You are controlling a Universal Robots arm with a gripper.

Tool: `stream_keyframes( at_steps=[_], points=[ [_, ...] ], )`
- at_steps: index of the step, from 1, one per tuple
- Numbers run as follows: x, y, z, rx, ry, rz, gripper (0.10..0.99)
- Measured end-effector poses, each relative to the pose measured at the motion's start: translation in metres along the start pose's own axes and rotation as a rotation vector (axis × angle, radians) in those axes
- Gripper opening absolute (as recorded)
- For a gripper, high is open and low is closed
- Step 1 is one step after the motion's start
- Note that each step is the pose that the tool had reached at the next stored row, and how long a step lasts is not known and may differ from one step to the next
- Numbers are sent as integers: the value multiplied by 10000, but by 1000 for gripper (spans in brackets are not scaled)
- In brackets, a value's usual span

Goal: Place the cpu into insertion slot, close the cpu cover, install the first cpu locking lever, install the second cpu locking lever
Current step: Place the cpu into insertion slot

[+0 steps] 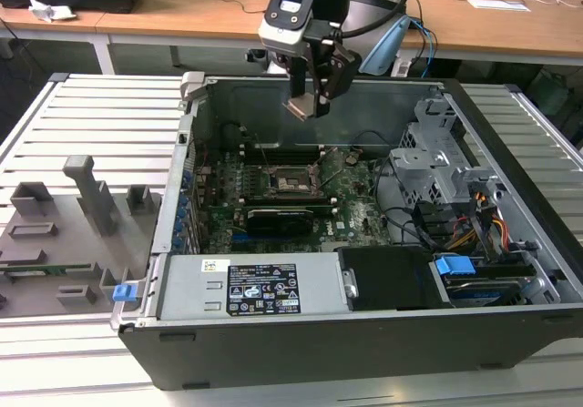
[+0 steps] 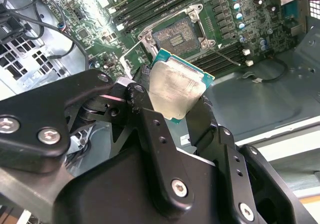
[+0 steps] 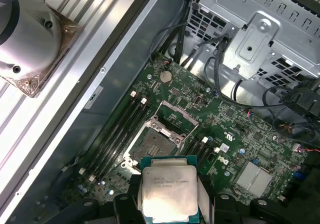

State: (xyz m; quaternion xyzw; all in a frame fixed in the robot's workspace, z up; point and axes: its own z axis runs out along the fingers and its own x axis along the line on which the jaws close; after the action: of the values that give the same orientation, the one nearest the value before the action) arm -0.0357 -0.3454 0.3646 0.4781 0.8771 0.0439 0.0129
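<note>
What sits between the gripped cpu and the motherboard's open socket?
Nothing: in both wrist views only open air separates the cpu, clamped in the gripper, from the empty socket.

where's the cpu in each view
Exterior view: cpu held in the gripper, above the open case.
Second wrist view: cpu gripped, just short of the socket.
First wrist view: cpu gripped, socket beyond it.
Shared landmark: the empty socket.

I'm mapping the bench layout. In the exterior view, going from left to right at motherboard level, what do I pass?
Grey fixture tray → insertion slot on the motherboard → metal drive cage.
</note>
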Motion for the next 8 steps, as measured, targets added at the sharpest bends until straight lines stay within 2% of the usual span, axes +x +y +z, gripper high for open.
stream_keyframes(
  at_steps=[8],
  points=[
    [-1, -3, 31, 0, -4, 36, 529]
  ],
)
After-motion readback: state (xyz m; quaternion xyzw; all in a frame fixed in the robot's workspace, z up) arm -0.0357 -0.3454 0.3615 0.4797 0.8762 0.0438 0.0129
